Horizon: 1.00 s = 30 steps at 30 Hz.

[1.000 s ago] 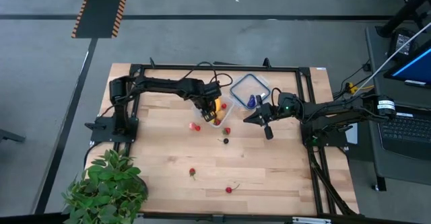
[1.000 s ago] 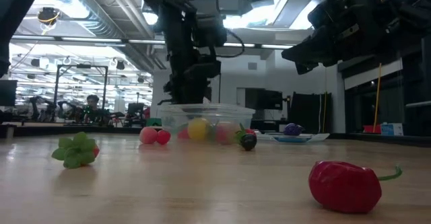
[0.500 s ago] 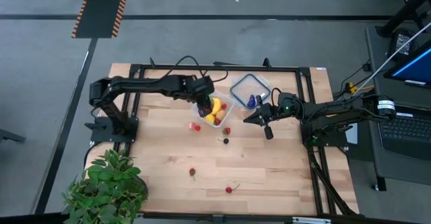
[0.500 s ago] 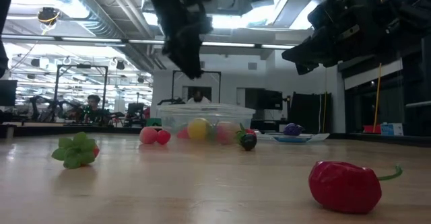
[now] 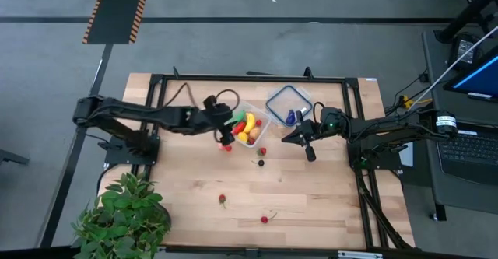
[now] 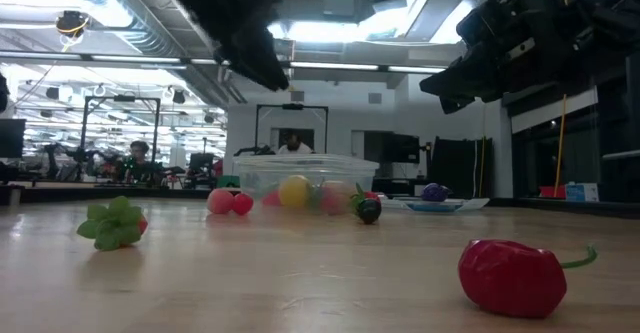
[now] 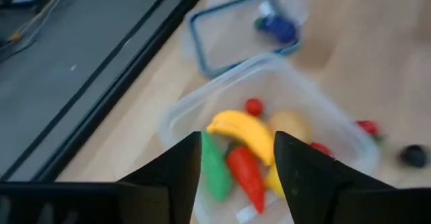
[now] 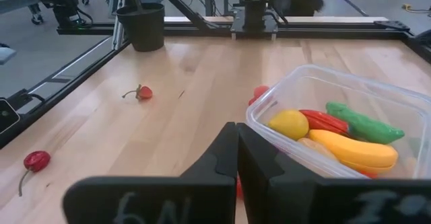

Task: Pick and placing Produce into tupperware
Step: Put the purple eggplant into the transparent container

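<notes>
The clear tupperware (image 5: 250,125) stands near the table's far middle. It holds a yellow banana (image 7: 242,131), a green piece (image 7: 214,171), a red piece (image 7: 246,175) and more produce. My left gripper (image 7: 238,138) hovers open and empty, just left of the tub (image 5: 223,128) and well above it (image 6: 250,43). My right gripper (image 8: 236,158) waits shut, right of the tub (image 5: 299,136). Loose produce rests on the wood: red pieces (image 5: 226,146) (image 5: 262,151), a dark one (image 5: 260,162), and a red pepper (image 6: 510,276) near the front.
The clear lid with a bluish rim (image 5: 289,102) lies flat behind and right of the tub, with a blue-purple piece (image 5: 289,117) on it. A leafy potted plant (image 5: 124,216) stands at the near left corner. More red pieces (image 5: 222,200) (image 5: 264,218) lie toward the near edge.
My left gripper has risen from above the tub. It has tipped from pointing steeply down to a shallower slant. Its fingers have stayed apart. The tub and the loose produce have kept their places.
</notes>
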Each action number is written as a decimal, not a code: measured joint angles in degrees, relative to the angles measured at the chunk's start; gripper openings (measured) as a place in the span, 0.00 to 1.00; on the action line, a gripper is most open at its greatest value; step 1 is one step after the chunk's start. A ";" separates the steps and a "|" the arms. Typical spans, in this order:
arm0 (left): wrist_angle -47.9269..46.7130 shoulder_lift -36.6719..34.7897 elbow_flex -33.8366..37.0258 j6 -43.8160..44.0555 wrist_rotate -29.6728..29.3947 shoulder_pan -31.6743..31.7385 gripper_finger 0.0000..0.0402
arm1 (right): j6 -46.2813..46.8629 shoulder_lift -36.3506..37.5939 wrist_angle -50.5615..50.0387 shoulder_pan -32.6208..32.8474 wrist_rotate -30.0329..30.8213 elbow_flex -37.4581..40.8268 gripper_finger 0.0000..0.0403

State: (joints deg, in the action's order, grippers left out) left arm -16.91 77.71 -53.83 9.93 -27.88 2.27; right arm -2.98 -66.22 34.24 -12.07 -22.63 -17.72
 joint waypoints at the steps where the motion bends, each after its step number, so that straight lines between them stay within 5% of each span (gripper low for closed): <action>1: 2.43 -1.50 1.68 -0.13 0.66 -0.48 0.45 | 0.00 0.00 -0.01 0.09 0.00 0.00 0.01; 18: 38.58 -16.19 30.39 -9.56 17.82 -9.38 0.45 | 1.64 0.00 0.76 1.61 -0.02 0.00 0.01; 30: 39.97 -16.94 33.36 -12.04 22.93 -9.75 0.44 | -0.70 0.00 2.40 1.61 0.08 0.00 0.02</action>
State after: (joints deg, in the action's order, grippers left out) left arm 23.06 60.77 -20.47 -2.11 -4.95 -7.49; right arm -3.69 -66.22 36.64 -10.46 -22.55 -17.72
